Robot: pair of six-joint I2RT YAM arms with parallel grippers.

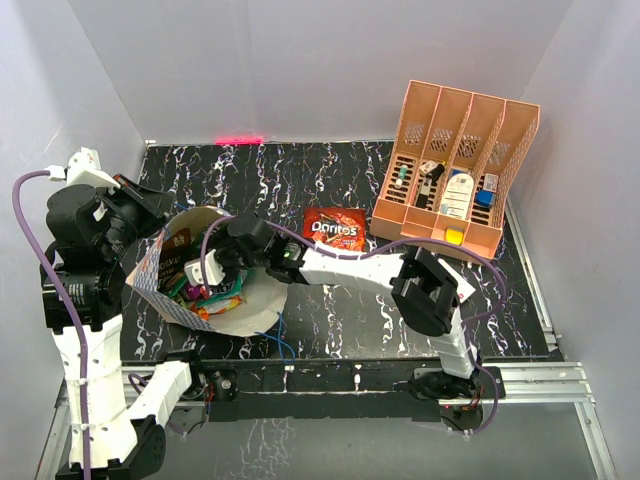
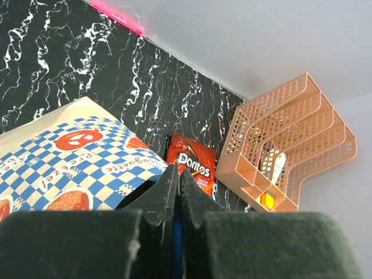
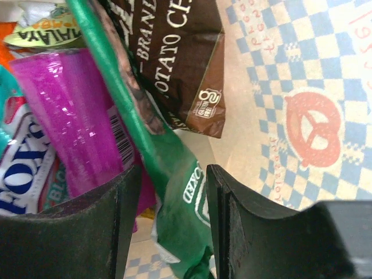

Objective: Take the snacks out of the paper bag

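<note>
Inside the paper bag (image 1: 160,262), the right gripper (image 3: 173,174) stands open, jaws straddling a green packet (image 3: 181,195) beside a purple packet (image 3: 64,116). The left gripper (image 2: 178,174) pinches the bag's blue cord handle (image 2: 177,244). A red-brown chip bag (image 1: 333,229) lies just outside the bag.

Black marbled bench (image 1: 330,190) carrying four things.
A blue-checked paper bag (image 1: 150,268) lies on its side at the left with its mouth facing right. A red Doritos chip bag (image 1: 334,229) lies flat at centre, and a salmon-orange slotted file rack (image 1: 418,120) stands at upper right, near the chip bag.
</note>
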